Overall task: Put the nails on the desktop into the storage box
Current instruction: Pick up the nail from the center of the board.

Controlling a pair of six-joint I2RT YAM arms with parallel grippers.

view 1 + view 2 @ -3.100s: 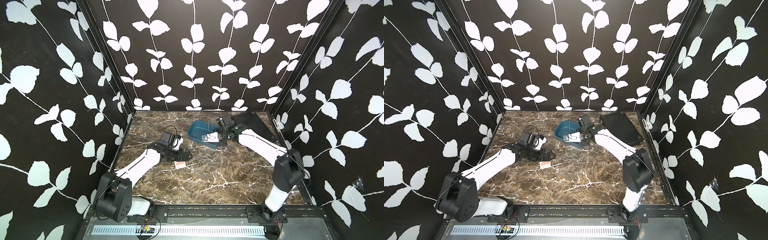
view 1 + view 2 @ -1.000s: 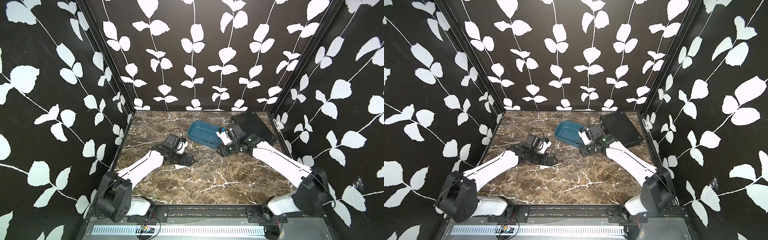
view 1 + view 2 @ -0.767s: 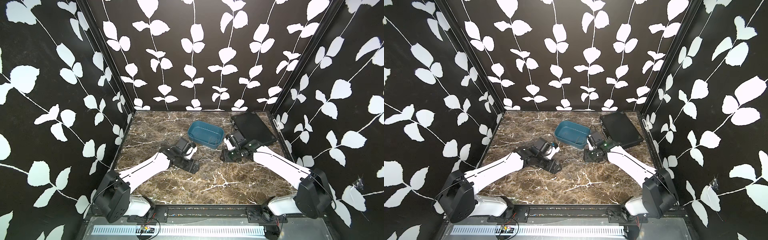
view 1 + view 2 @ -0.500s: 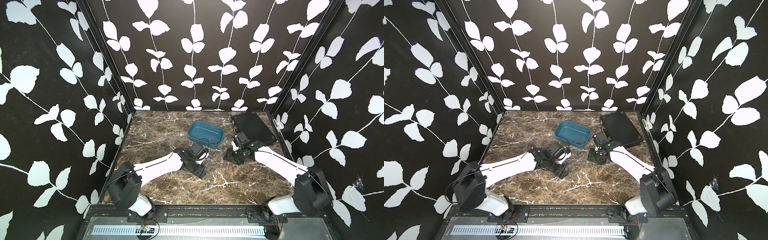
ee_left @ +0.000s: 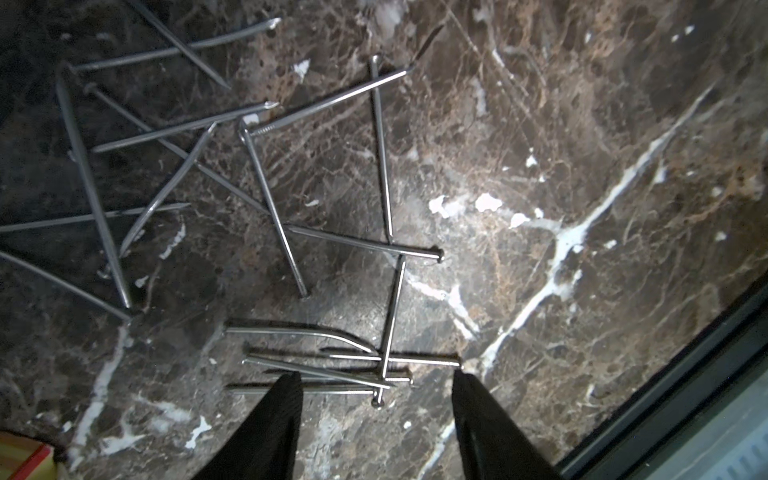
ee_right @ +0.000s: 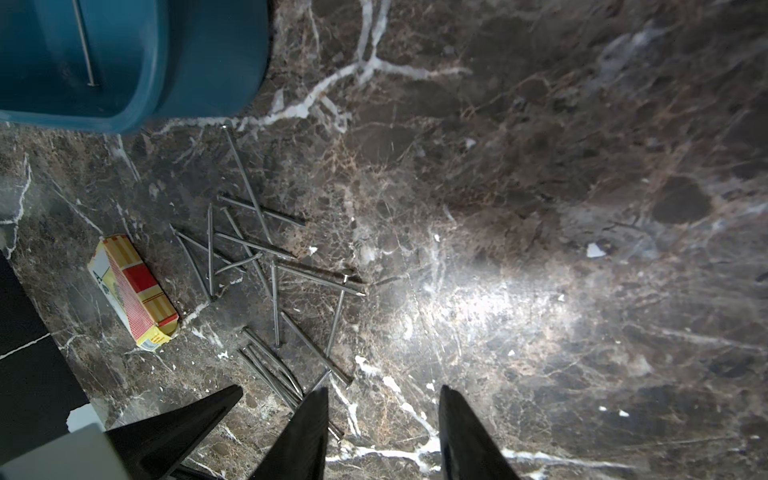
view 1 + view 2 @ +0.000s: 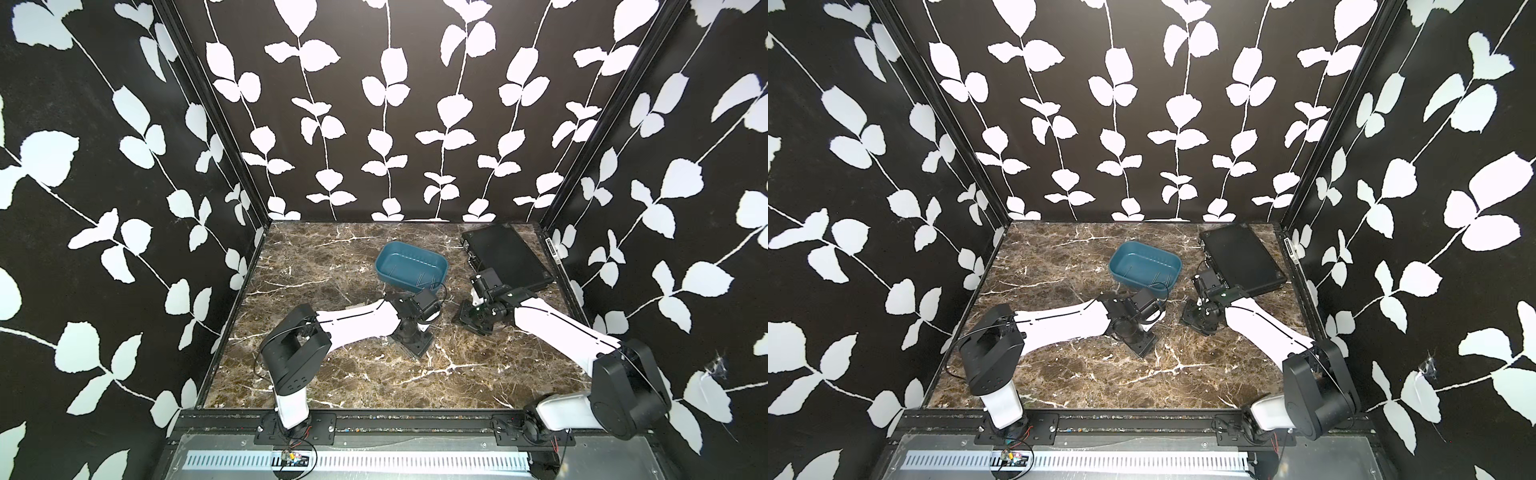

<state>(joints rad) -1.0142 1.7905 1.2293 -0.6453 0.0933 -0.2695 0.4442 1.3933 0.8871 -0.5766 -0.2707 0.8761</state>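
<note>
movement is mostly on the left side. within the last second the left gripper [image 5: 374,374] has moved further in over the middle of the desk [image 7: 332,374], and its fingers [image 5: 282,419] have narrowed from wide to about half. they are still apart and clamp nothing. a small bundle of the nails [image 5: 316,365] lies flat on the desk between the tips, with one tip over its end. i judge that the next pick is just beginning. the bundle runs from one finger toward the other, not across, so the closing may push it away instead of catching it.

just beside, the right gripper [image 6: 382,390] hovers low over the desk, its fingers released and empty. three seconds ago it was over the storage box; now it is back at the pile. the two grippers are close together and could disturb each other.

further on, more nails lie crossed and scattered on the desk, and a small yellow and red carton [image 6: 133,291] lies just beside them.

behind stands the storage box [image 7: 399,262] with a few nails [image 6: 85,41] already inside; most are not yet in. farthest, a flat black case [image 7: 505,257] lies at the far right corner, out of the way.
</note>
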